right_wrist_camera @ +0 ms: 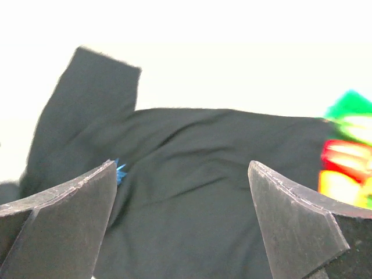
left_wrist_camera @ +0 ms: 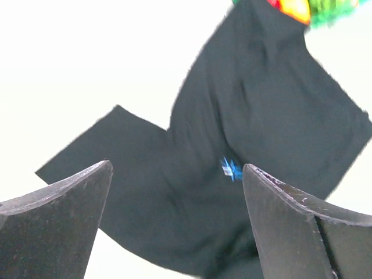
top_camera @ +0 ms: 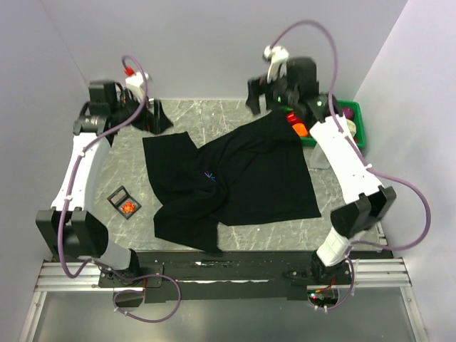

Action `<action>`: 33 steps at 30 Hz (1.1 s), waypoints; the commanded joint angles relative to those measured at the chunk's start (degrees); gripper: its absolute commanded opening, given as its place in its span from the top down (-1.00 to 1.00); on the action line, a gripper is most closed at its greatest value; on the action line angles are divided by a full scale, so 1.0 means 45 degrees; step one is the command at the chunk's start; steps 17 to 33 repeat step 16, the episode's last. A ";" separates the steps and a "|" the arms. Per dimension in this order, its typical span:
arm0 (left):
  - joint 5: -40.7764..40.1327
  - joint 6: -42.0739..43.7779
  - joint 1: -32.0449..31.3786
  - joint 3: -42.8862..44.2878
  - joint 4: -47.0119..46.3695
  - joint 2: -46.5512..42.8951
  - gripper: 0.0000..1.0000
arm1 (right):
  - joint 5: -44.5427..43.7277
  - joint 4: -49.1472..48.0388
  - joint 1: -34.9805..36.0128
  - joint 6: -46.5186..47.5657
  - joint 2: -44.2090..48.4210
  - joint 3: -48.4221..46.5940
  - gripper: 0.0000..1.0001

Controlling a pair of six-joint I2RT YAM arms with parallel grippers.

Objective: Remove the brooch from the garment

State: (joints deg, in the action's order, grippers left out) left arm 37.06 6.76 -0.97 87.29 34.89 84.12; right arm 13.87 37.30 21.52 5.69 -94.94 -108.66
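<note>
The black garment (top_camera: 242,178) lies spread on the table, its blue starburst mark (top_camera: 208,176) facing up. The brooch (top_camera: 128,207), a tiny orange ornament, lies in a small black square tray (top_camera: 118,196) left of the garment, apart from it. My left gripper (top_camera: 151,116) is open and empty, raised at the back left. My right gripper (top_camera: 261,96) is open and empty, raised at the back above the garment's far edge. The left wrist view shows the garment (left_wrist_camera: 261,116) and the mark (left_wrist_camera: 231,168) beyond my open left gripper (left_wrist_camera: 177,174). The right wrist view shows the garment (right_wrist_camera: 197,174) beyond my open right gripper (right_wrist_camera: 181,168).
A green basket (top_camera: 358,122) stands at the back right with an orange cylinder (top_camera: 298,128) and other items; the garment's corner reaches it. The basket also shows in the right wrist view (right_wrist_camera: 349,107). Grey walls close in the table on three sides.
</note>
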 commanded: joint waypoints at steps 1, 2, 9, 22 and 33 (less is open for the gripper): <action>-0.0810 -0.1888 0.0177 0.2295 -0.1504 0.0913 -0.99 | -0.4774 0.1479 -0.0055 -0.0660 -0.0934 -0.2725 -1.00; -0.1451 -0.2087 0.0177 0.2689 -0.1601 0.1071 -0.99 | -0.5032 0.1052 -0.0075 -0.0582 -0.0876 -0.3037 -1.00; -0.3620 -0.2421 0.0704 0.5425 -0.1816 0.1952 -0.99 | -0.8762 -0.2247 -0.0249 -0.0153 0.0719 -0.2752 -1.00; -0.5090 -0.2030 0.0782 0.4335 -0.3475 0.0996 -0.99 | -0.8825 -0.3151 -0.0739 0.0100 0.1604 -0.1832 -1.00; -0.5090 -0.2030 0.0782 0.4335 -0.3475 0.0996 -0.99 | -0.8825 -0.3151 -0.0739 0.0100 0.1604 -0.1832 -1.00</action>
